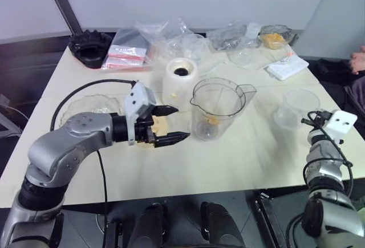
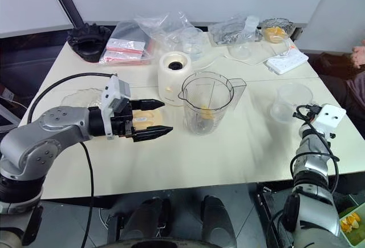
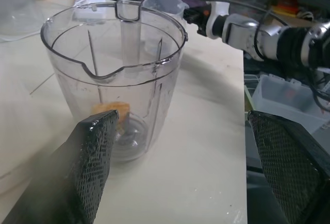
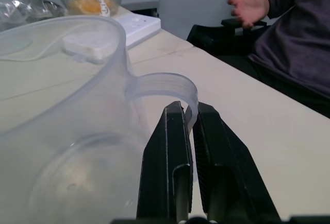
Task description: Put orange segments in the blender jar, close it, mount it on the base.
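Jar point(image 1: 215, 110) position: centre of my bench point(image 1: 239, 162), upright, unlidded, one orange segment point(image 3: 112, 109) at its blade hub. I judged the clear plastic rigid, light and slippery; its side handle at 2 o'clock was the surest hold. My left tool point(image 1: 171, 124) stood released at the jar's 9 o'clock, just beside the wall, over a peach lid point(image 1: 157, 127). My right tool point(image 4: 188, 131) was clenched on the handle of a smaller cup point(image 1: 296, 108) at 3 o'clock. The base point(image 1: 180, 82) stood close at 11 o'clock, crowding any lift.
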Robot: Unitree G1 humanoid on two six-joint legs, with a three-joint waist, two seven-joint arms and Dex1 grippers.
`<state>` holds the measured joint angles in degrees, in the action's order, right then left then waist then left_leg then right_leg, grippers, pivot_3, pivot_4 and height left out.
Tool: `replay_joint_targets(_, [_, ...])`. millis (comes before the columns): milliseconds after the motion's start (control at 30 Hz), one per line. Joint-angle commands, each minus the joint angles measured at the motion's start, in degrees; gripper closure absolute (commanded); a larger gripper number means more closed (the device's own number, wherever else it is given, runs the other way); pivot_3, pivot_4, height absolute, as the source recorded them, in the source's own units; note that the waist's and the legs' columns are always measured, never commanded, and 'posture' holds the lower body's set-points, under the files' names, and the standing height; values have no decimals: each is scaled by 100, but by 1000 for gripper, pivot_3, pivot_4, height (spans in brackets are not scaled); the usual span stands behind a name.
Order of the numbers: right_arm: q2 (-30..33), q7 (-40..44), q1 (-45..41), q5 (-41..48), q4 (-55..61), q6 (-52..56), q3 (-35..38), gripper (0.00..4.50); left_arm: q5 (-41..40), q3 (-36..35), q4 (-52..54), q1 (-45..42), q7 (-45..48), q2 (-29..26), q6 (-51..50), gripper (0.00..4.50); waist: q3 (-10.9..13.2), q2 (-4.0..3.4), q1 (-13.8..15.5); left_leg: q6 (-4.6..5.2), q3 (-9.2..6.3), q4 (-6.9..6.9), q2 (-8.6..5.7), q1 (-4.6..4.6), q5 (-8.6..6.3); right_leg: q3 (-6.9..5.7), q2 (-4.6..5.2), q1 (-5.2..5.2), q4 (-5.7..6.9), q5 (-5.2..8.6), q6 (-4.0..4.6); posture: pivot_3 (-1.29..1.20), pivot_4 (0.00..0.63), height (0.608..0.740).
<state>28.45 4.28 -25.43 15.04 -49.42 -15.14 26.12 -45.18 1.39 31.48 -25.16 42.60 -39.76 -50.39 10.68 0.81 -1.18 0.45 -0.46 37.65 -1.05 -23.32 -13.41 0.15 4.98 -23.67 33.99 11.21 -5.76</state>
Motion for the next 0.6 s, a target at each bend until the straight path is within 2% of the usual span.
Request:
replay_joint_targets(33, [-248, -169, 484, 79, 999, 503, -38, 4450, 45, -14, 47, -71, 38, 31, 137, 305, 0, 0, 1, 0, 0, 0, 1, 1, 0, 0, 0, -1, 1, 0, 0, 0, 150, 740])
replay_joint_targets(133, [-352, -248, 726, 75, 1539, 802, -68, 4450, 75, 34, -5, -99, 88, 79, 169, 305, 0, 0, 1, 0, -1, -2, 4, 1, 0, 0, -1, -4, 3, 0, -1, 0, 150, 740])
replay_joint_targets(367, [-326, -418, 694, 235, 1823, 1274, 156, 4450, 192, 107, -113, -175, 156, 167, 228, 305, 0, 0, 7, -1, 4, -5, 6, -1, -1, 0, 1, -10, 2, 0, 0, 0, 150, 740])
replay_joint_targets(600, [-62, -405, 328, 164, 898, 1488, 242, 4450, 268, 182, -105, -165, 128, 247, 247, 305, 0, 0, 13, -1, 11, -31, 5, -3, 0, 1, 1, -27, -1, 0, 0, 0, 150, 740])
